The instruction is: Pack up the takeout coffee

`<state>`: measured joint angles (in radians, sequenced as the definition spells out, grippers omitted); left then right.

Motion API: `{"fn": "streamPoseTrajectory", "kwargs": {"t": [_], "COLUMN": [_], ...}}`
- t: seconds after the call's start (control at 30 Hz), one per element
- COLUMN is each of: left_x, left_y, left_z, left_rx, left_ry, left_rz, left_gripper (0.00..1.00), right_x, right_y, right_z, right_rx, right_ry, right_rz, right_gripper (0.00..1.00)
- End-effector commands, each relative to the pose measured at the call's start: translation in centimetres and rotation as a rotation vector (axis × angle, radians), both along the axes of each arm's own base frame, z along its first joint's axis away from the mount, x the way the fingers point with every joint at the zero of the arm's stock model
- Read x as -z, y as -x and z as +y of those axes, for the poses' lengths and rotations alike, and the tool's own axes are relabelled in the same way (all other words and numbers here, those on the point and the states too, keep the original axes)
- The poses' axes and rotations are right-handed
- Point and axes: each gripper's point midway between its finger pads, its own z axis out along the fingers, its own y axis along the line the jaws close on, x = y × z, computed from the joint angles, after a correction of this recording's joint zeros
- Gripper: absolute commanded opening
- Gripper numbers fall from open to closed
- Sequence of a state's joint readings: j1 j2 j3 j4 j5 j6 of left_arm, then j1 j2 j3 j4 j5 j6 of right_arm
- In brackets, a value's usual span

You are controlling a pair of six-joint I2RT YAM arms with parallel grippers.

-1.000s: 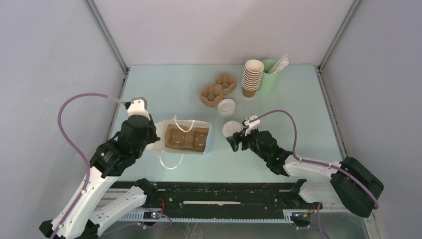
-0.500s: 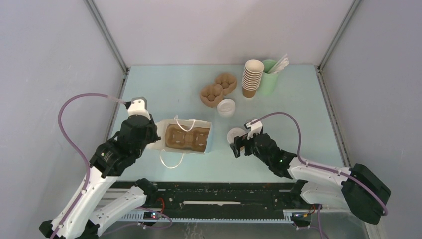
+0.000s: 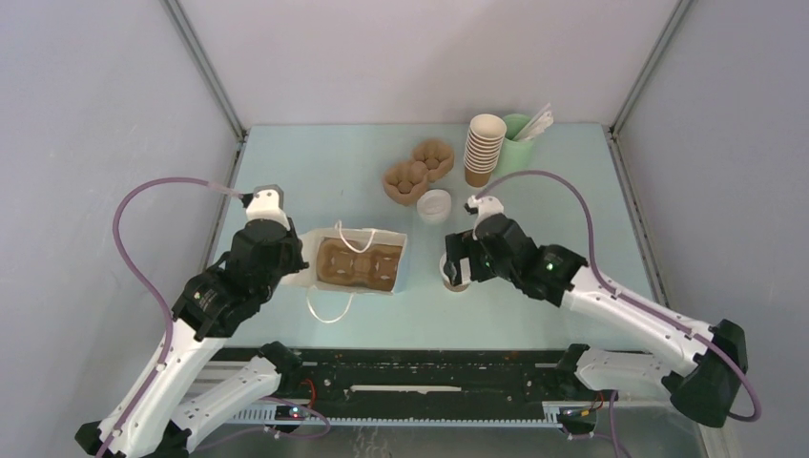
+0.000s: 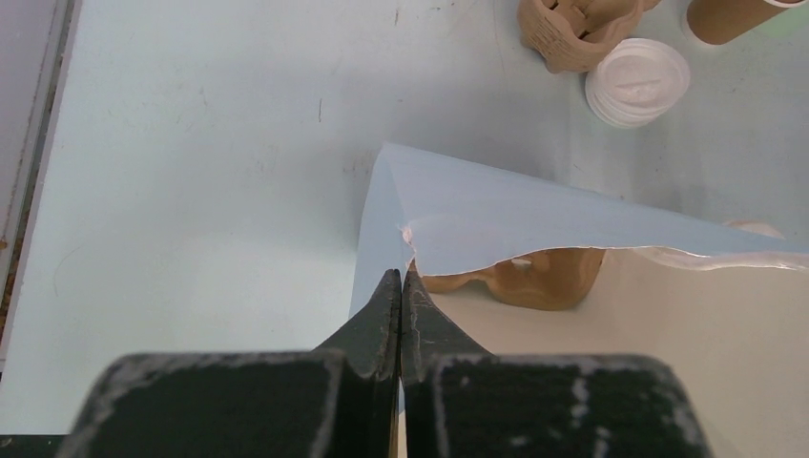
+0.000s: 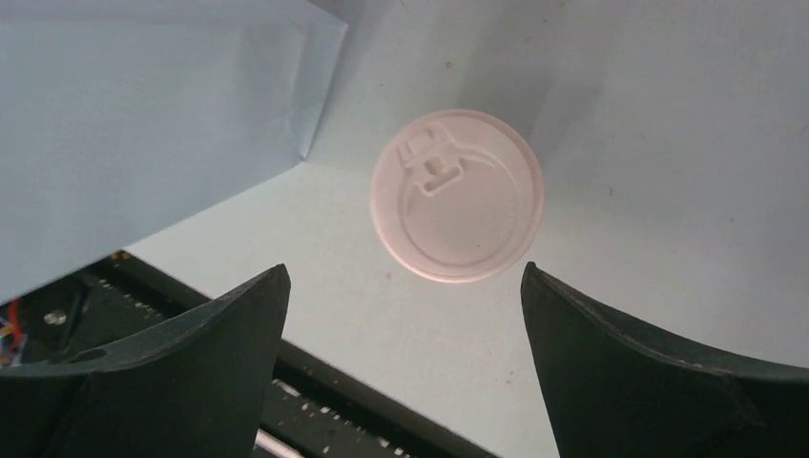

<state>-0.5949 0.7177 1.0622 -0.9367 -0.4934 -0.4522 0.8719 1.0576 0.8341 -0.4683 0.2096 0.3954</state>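
Your left jaws are pressed fully together on the top edge of the paper bag, at a corner where the rim is slightly crumpled; the black fingers meet with only that thin sheet between them. The bag is pale blue outside and white inside, it stands open on the pale, lightly scuffed worktop, and two thin white loop handles lie across and in front of its mouth. A brown moulded-pulp tray with rounded hollows sits inside it. The coffee cup stands on the worktop just beside the bag's right end, outside it. From your right wrist you look straight down on its round white plastic lid, which is smooth, with a raised ring and a small moulded sip tab near the rim; the cup's body is hidden beneath it. Your right jaws are spread wide and hold nothing: the dark, curved fingers frame the lid on either side and neither touches it. Further back lie a low stack of white lids, two more lumpy pulp trays, a tall stack of brown paper cups with cream rims, and touching it a pale green cup holding white sticks.
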Motion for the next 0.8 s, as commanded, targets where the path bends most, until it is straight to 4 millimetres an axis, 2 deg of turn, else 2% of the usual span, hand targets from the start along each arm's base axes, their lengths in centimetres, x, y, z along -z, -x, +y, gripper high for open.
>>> {"fn": "streamPoseTrajectory", "kwargs": {"t": [0.0, 0.03, 0.1, 0.27, 0.63, 0.77], "left_x": [-2.1, -2.1, -2.0, -1.8, -1.5, -1.7], "left_y": [-0.6, -0.7, -0.6, -0.4, -0.1, -0.1], "left_z": [-0.4, -0.5, -0.6, -0.6, -0.4, -0.4], "left_rx": [0.014, 0.015, 0.018, 0.026, 0.028, 0.031], "left_ry": [0.037, 0.039, 0.047, 0.055, 0.048, 0.049], "left_rz": [-0.070, -0.068, -0.068, -0.070, -0.068, -0.073], "left_gripper": [0.00, 0.00, 0.00, 0.00, 0.00, 0.00], "right_x": [-0.7, -1.6, -1.2, -1.2, 2.1, 2.8], "right_y": [2.7, 2.5, 2.5, 1.0, -2.7, -3.4], "right_z": [-1.5, -1.3, -1.2, -0.6, 0.1, 0.5], "right_rx": [-0.023, -0.028, -0.043, -0.079, -0.101, -0.115], "right_ry": [0.163, 0.179, 0.252, 0.297, 0.345, 0.351], "right_rz": [0.235, 0.262, 0.323, 0.340, 0.378, 0.378], "right_gripper": [1.00, 1.00, 1.00, 1.00, 1.00, 1.00]}}
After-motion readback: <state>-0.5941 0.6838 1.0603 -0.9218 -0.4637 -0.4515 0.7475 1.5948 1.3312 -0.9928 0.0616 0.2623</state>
